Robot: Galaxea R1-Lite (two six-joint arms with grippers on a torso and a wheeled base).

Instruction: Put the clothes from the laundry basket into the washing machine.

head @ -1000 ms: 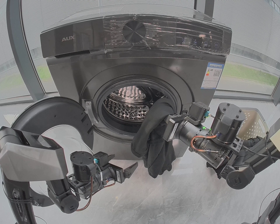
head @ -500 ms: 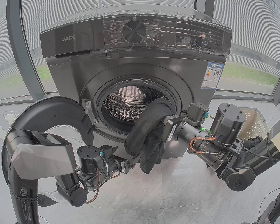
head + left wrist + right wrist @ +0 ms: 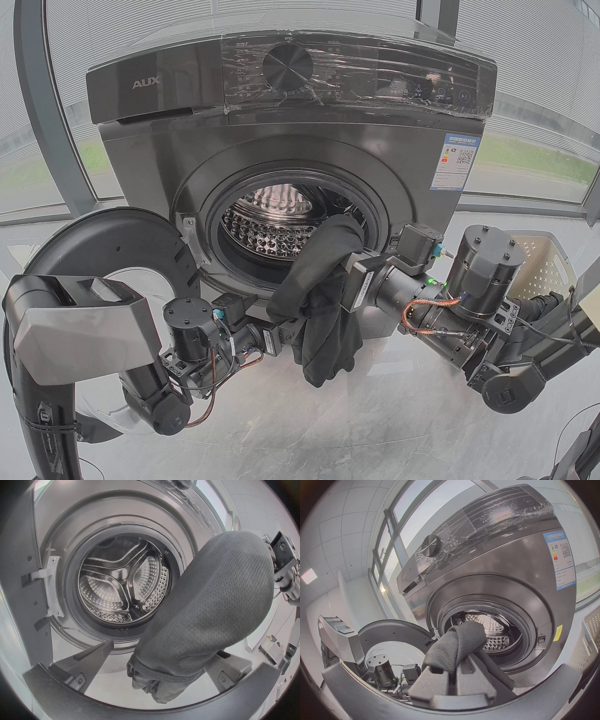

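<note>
Risk 1: the black garment (image 3: pixel 325 294) hangs from the right gripper (image 3: pixel 453 671) in front of the right side of the washing machine (image 3: pixel 156 156) opening. Most of its bulk dangles below the lower rim (image 3: pixel 250 282), outside. A release here would likely let that weight pull the whole piece down to the floor.

Risk 2: if the top goes in first, the loose folds could catch on the rim or be trapped when the door (image 3: pixel 106 250) swings shut.

Risk 3: the left gripper (image 3: pixel 164 651) might close on only a thin outer fold and lose it on the lift.

Pose, right arm: it comes in from the robot's right, wrist about level with the opening. Its fingers are pressed together on a bunched fold, and the cloth drapes over their tips at the mouth of the drum (image 3: pixel 269 231).

Pose, left arm: it is low, forearm aimed at the hanging part. Its fingers (image 3: pixel 90 656) are spread, one on either side of the cloth.

The laundry basket (image 3: pixel 550 262) stands behind the right arm.
</note>
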